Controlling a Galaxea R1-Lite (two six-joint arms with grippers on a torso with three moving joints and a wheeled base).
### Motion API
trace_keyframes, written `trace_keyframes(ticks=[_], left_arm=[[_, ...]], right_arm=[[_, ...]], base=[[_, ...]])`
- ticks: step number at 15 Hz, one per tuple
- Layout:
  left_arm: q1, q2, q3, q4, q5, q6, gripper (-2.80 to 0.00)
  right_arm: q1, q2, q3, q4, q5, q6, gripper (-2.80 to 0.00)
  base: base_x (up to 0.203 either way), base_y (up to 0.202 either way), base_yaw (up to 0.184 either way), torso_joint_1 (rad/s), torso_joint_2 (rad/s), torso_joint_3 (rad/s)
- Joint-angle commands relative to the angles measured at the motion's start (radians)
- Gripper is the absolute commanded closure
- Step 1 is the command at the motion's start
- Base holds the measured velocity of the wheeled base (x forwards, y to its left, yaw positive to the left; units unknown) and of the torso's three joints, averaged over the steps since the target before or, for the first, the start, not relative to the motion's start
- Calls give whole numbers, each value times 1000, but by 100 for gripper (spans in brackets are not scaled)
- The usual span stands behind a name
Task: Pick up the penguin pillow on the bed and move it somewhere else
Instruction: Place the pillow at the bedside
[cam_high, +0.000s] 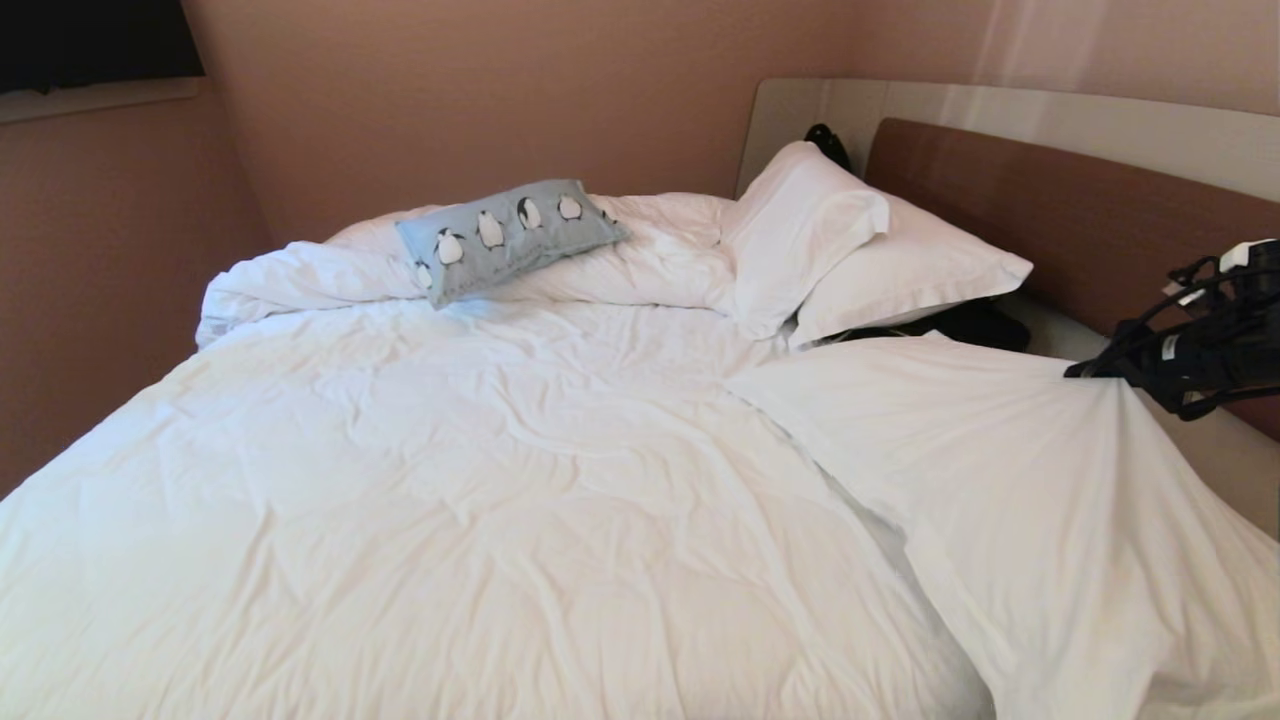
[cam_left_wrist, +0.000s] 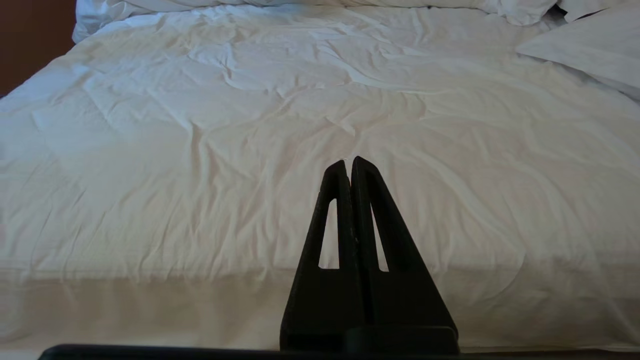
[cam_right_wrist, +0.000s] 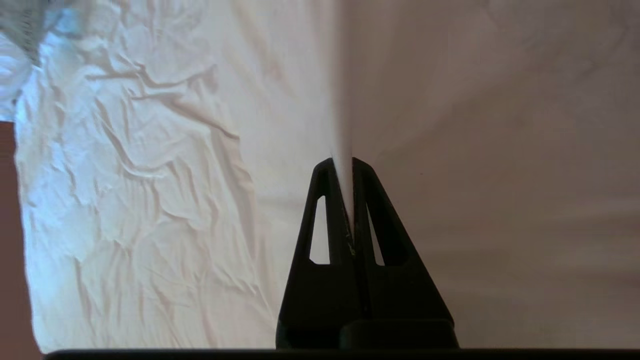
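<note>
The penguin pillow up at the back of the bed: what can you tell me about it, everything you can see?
The penguin pillow is a small, soft-looking rectangular cushion in light blue fabric, printed with a row of black-and-white penguins. It lies tilted on the bunched-up white duvet at the far side of the bed, near the wall, left of the larger white pillows. Only the bedding touches it; no gripper is near it.
</note>
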Motion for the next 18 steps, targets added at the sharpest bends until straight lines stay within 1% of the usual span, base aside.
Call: trace_keyframes(ticks=[1, 4, 7, 10, 12, 14, 18], left_arm=[[-1, 1, 0, 0, 0, -1, 0], [-1, 1, 0, 0, 0, -1, 0], [-1, 0, 0, 0, 0, -1, 0], [-1, 0, 0, 0, 0, -1, 0], [-1, 0, 0, 0, 0, -1, 0], [-1, 1, 0, 0, 0, -1, 0], [-1, 0, 0, 0, 0, -1, 0]], right_arm=[[-13, -17, 0, -9, 37, 21, 0], [-19, -22, 0, -13, 41, 23, 0], [-34, -40, 0, -34, 41, 50, 0], [-66, -52, 0, -107, 42, 136, 0], [-80, -55, 0, -145, 42, 177, 0], [-91, -57, 1, -167, 43, 201, 0], [-120, -67, 1, -215, 81, 258, 0]], base=[[0, 0, 0, 0, 0, 0], [0, 0, 0, 0, 0, 0], [0, 0, 0, 0, 0, 0], [0, 0, 0, 0, 0, 0], [0, 0, 0, 0, 0, 0], [0, 0, 0, 0, 0, 0], [0, 0, 0, 0, 0, 0]])
